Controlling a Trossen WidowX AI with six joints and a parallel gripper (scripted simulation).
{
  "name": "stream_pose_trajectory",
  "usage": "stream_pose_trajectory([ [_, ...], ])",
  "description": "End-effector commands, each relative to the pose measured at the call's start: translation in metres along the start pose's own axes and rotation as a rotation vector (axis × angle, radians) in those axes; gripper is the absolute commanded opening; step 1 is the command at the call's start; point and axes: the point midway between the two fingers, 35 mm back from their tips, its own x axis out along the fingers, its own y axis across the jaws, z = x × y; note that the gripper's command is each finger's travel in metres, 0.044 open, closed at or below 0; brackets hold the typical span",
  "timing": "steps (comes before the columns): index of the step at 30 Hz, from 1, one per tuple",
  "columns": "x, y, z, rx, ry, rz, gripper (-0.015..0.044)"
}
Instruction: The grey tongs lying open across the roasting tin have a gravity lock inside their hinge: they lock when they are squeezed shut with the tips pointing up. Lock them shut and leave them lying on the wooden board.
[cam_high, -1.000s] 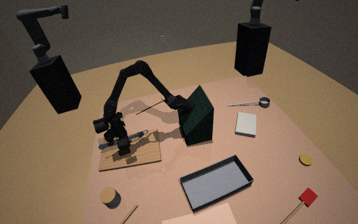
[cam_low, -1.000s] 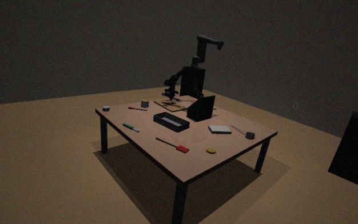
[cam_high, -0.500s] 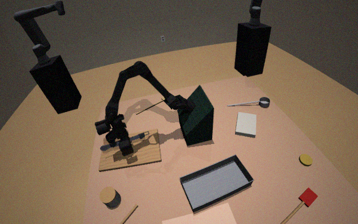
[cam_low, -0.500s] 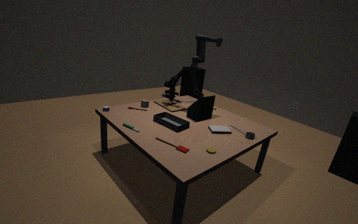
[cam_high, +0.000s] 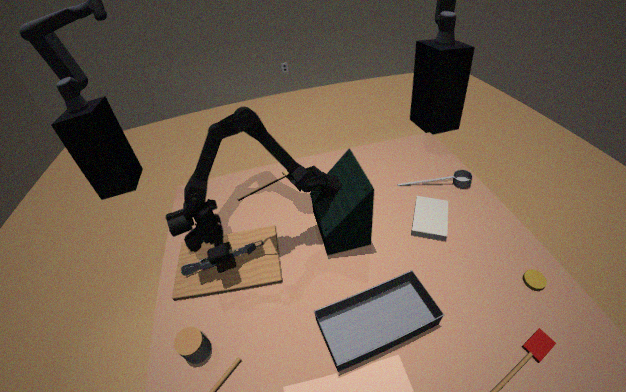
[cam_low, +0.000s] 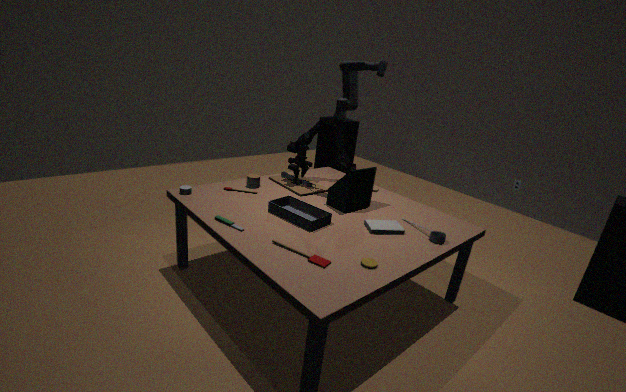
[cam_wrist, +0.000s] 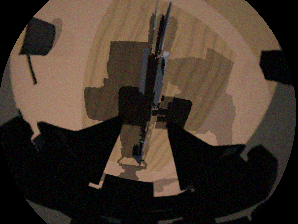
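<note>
The grey tongs (cam_high: 191, 268) (cam_wrist: 160, 82) lie along the wooden board (cam_high: 265, 272) (cam_low: 280, 184) (cam_wrist: 200, 40). Their two arms look close together, nearly parallel; the lock inside the hinge cannot be seen. My gripper (cam_high: 221, 256) (cam_wrist: 146, 121) is open and low over the board, with one finger on each side of the tongs and small gaps beside them in the wrist view. In the top view the fingers hide the middle of the tongs. The roasting tin (cam_high: 380, 325) (cam_low: 300, 220) holds nothing and stands apart from the board.
A dark green wedge-shaped block (cam_high: 350, 220) (cam_low: 350, 192) stands right of the board, by the arm's base. A tan-topped cylinder (cam_high: 189, 341) (cam_low: 253, 181) stands in front of the board. A white box (cam_high: 430, 217) (cam_low: 384, 226) and a yellow disc (cam_high: 535, 280) lie farther right.
</note>
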Motion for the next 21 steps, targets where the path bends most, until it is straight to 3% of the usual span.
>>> stream_pose_trajectory([
  [1, 0.0, 0.0, 0.0, 0.0, -0.001, -0.001, 0.0375],
  [4, 0.0, 0.0, 0.0, 0.0, -0.001, -0.001, 0.044],
  [10, -0.022, 0.02, -0.021, 0.011, 0.025, 0.009, 0.044],
  [21, -0.102, 0.043, -0.128, 0.003, 0.043, 0.008, 0.044],
])
